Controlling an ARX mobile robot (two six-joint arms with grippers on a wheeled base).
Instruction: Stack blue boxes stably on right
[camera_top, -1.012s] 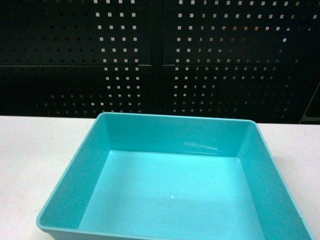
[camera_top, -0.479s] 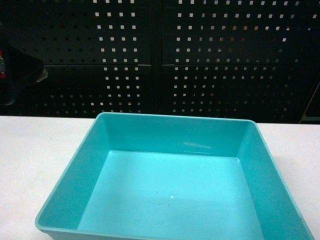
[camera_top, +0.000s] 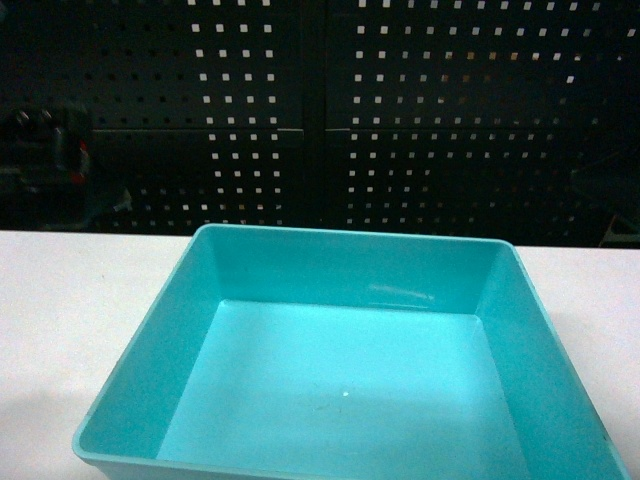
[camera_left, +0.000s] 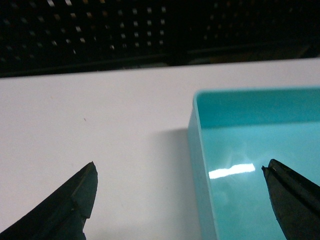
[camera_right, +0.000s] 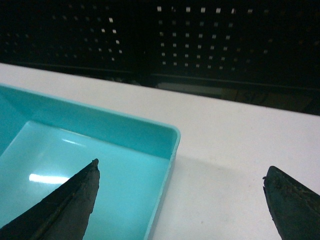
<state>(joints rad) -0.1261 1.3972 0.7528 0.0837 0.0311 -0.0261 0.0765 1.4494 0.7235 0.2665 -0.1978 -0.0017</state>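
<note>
The light turquoise smooth-walled plastic tub (camera_top: 345, 370) fills the lower centre of my head view, sitting empty and upright on the white surface (camera_top: 60, 300) with the dark perforated panel (camera_top: 400, 110) behind it. My left gripper (camera_left: 180, 197) is spread wide across the tub's left wall, one fingertip over bare surface and the other over the tub floor, and my right gripper (camera_right: 180, 192) is spread the same way across its right wall. I judge both are placed to pinch opposite walls so the tub lifts level for stacking at the right.
</note>
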